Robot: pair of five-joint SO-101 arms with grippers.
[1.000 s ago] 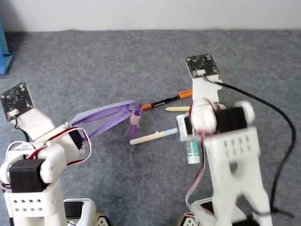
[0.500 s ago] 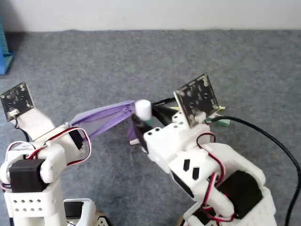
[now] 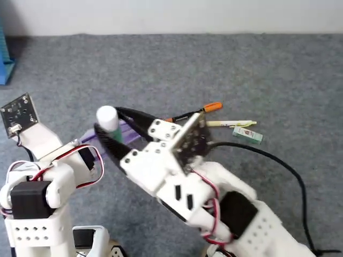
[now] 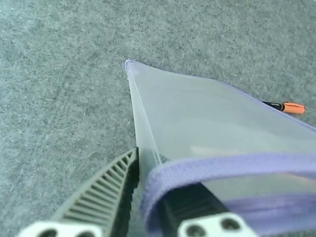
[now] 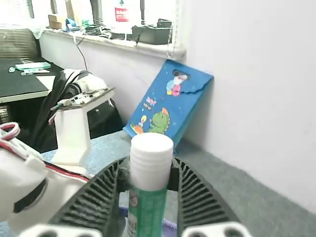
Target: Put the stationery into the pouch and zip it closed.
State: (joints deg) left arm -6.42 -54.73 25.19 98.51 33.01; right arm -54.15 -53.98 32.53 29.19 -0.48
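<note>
A glue stick (image 3: 107, 119) with a white cap and green body stands upright between the fingers of my right gripper (image 3: 109, 128), which is shut on it above the purple pouch (image 3: 127, 130). The right wrist view shows the glue stick (image 5: 149, 183) clamped in the right gripper (image 5: 148, 174). My left gripper (image 4: 144, 165) is shut on the pouch's (image 4: 207, 128) purple zipper edge and holds it up off the carpet. An orange pen (image 3: 202, 110), a yellow pen (image 3: 230, 123) and a small green item (image 3: 248, 134) lie on the carpet to the right.
Grey carpet (image 3: 278, 75) covers the table out to a white wall at the back. A blue object (image 3: 4, 59) stands at the far left edge. The right arm's body (image 3: 203, 198) stretches across the middle. A blue gift bag (image 5: 170, 106) leans on the wall.
The right arm swung left from over the pens, carrying the glue stick to above the pouch. The left arm and the pouch it holds stayed put.
</note>
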